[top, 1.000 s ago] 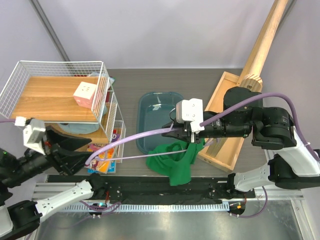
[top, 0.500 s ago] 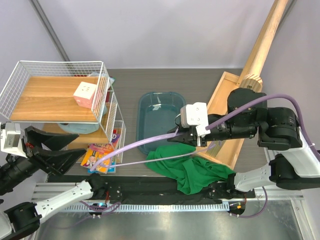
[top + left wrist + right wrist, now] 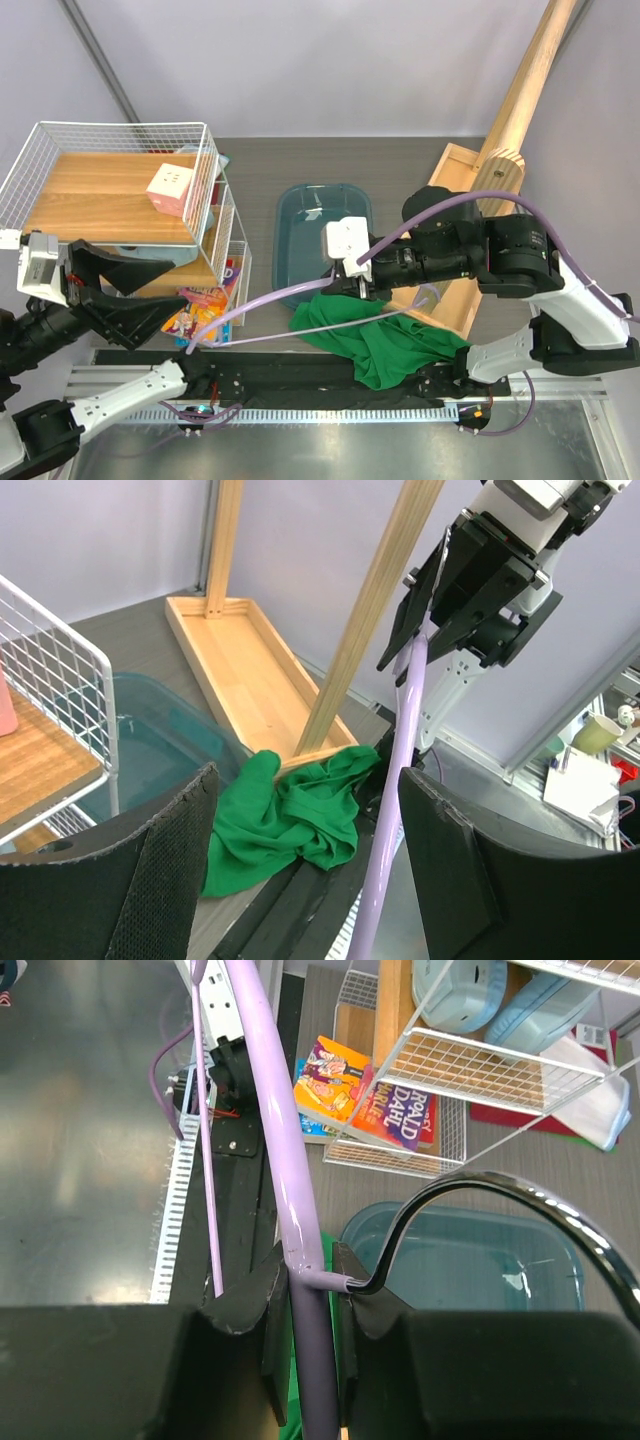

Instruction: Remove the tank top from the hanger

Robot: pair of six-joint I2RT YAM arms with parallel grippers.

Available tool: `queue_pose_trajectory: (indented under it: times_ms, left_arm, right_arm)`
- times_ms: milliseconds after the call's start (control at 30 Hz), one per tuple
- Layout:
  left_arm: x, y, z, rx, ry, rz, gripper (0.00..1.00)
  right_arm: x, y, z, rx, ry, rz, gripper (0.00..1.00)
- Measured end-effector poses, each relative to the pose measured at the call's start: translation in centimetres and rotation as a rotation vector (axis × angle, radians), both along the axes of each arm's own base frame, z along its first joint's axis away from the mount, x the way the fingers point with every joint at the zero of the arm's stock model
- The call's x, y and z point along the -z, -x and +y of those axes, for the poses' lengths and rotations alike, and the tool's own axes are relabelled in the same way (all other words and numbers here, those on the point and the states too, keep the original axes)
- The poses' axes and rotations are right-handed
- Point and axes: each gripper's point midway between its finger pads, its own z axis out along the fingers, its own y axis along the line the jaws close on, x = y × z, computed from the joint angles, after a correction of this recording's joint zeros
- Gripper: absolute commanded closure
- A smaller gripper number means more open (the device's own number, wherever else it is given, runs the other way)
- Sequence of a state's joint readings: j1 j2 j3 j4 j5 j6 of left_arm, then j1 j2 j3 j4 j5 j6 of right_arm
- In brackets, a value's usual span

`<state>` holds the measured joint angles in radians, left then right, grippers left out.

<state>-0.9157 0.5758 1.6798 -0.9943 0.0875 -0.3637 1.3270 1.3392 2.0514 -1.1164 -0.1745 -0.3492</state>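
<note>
Jaws of the left gripper (image 3: 168,284) stand wide apart at the far left, holding nothing. In the left wrist view one lilac arm of the hanger (image 3: 392,810) runs down through the gap, close to the right-hand pad (image 3: 455,870), and I cannot tell whether it touches it. Behind that gripper stands a white wire rack (image 3: 60,135) with wooden shelves, a pink-and-white cube (image 3: 170,188) on the top shelf near its right side. Children's paperbacks (image 3: 203,305) lie at the rack's foot; the right wrist view shows "Roald Dahl" on one cover. From beside the books the hanger sweeps rightward in a curve, its thin lower bar beneath it. A teal plastic tub (image 3: 310,235) sits in the middle of the table (image 3: 300,160), behind the hanger. At the tub's near edge the right gripper (image 3: 345,284) is clamped on the hanger's neck, its fingers (image 3: 255,1305) pinched together where the silver hook (image 3: 470,1178) joins the lilac plastic; the hook arches away over the tub. Nearer the arm bases and to the right of that grip, the green tank top (image 3: 385,345) lies crumpled on the table's near edge, spilling onto the black rail (image 3: 280,375). The hanger's thin bar crosses above the fabric's upper folds; whether the far arm is caught in the cloth cannot be told. Just right of it a long wooden tray (image 3: 450,205) carries a wooden post (image 3: 525,80).
</note>
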Motion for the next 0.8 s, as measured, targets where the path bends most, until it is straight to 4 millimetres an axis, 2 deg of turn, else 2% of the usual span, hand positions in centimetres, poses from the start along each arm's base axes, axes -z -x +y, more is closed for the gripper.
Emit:
queue_pose_trajectory:
  times_ms: [233,333,433,533,600,700,800]
  left_arm:
    - [0.6,0.7,-1.6,0.087,-0.017,0.031,0.27]
    - [1.3,0.7,-3.6,0.156,-0.061,0.067,0.28]
    - [2.8,0.2,-6.4,0.238,-0.13,0.129,0.29]
    - [5.3,-0.6,-9.1,0.297,-0.21,0.213,0.29]
    - [6.6,-0.9,-10.0,0.317,-0.245,0.251,0.3]
    - [7.9,-0.7,-10.9,0.354,-0.271,0.303,0.3]
    - [8.3,-0.1,-11.2,0.399,-0.275,0.321,0.31]
  right_arm:
    - [2.4,0.2,-0.3,0.013,0.059,0.044,0.99]
    - [3.8,0.6,-0.8,0.019,0.087,0.077,0.99]
    - [4.8,0.8,-1.6,0.032,0.106,0.104,0.99]
    - [4.9,1.1,-2.4,0.043,0.104,0.121,0.99]
    - [4.6,1.2,-2.8,0.046,0.092,0.127,0.99]
    - [4.3,1.3,-3.2,0.049,0.083,0.128,0.99]
    - [4.6,1.4,-3.4,0.049,0.095,0.131,0.99]
